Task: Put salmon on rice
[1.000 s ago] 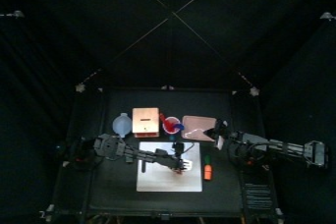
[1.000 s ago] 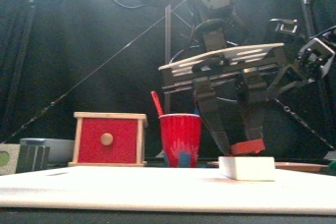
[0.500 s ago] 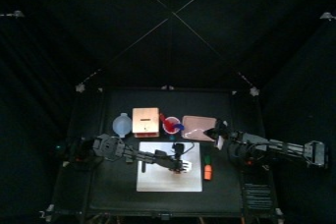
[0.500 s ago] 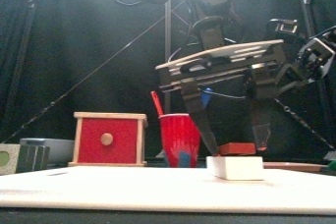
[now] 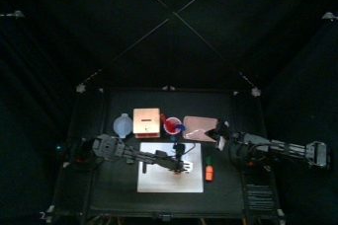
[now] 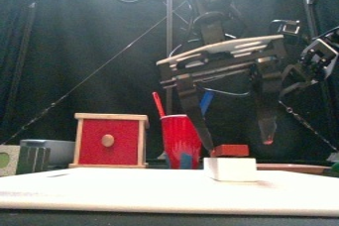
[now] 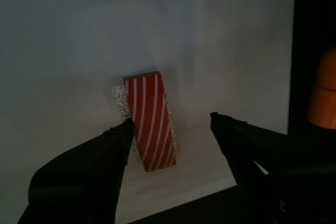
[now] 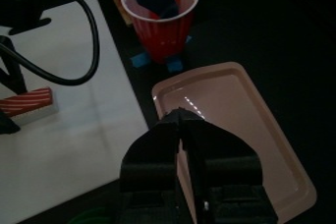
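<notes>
We see the salmon point(image 7: 148, 120) lying on top of the rice point(image 6: 236, 168), a striped red slice on a small white block that sits on the white board point(image 7: 79, 41). The left gripper point(image 7: 174, 138) hangs over them with its jaws spread wide, one on each side of the slice, with one jaw right at its edge. In the front view the salmon point(image 6: 235, 152) shows as a thin red layer on the block, with the jaws well apart beside it. The right gripper point(image 8: 184, 130) rests off the board, its jaws pressed together above a pink tray point(image 8: 250, 120). A red cup point(image 6: 180, 139) and a red box point(image 6: 110, 140) stand behind the board.
</notes>
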Controlling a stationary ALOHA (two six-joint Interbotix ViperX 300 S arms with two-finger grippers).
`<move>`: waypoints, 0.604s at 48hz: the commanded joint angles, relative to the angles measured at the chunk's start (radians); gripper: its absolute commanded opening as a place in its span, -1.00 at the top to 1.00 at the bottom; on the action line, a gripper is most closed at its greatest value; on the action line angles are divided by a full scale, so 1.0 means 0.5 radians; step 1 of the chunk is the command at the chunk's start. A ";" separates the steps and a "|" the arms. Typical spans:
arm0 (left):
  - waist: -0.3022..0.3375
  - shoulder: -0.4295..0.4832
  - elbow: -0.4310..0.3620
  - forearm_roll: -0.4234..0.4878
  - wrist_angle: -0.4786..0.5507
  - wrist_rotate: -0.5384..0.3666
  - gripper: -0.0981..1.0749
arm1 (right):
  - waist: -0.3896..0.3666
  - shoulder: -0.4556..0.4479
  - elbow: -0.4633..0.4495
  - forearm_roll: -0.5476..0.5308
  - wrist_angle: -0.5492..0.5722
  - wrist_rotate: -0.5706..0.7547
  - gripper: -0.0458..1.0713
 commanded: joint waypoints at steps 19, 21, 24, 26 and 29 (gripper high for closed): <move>0.006 -0.249 -0.067 0.071 0.114 0.221 -0.79 | -0.006 0.006 -0.018 0.000 -0.006 0.000 0.88; 0.006 -0.279 -0.058 0.080 0.147 0.291 -0.79 | -0.006 0.009 -0.018 0.003 0.000 0.000 0.88; 0.006 -0.331 -0.040 0.120 0.224 0.433 -0.79 | -0.006 0.009 -0.025 0.000 0.021 0.000 0.88; 0.006 -0.368 -0.021 0.166 0.267 0.540 -0.79 | -0.006 0.006 -0.034 0.000 0.049 0.000 0.88; 0.006 -0.420 0.000 0.233 0.310 0.693 -0.79 | -0.006 -0.006 -0.052 -0.006 0.104 0.000 0.88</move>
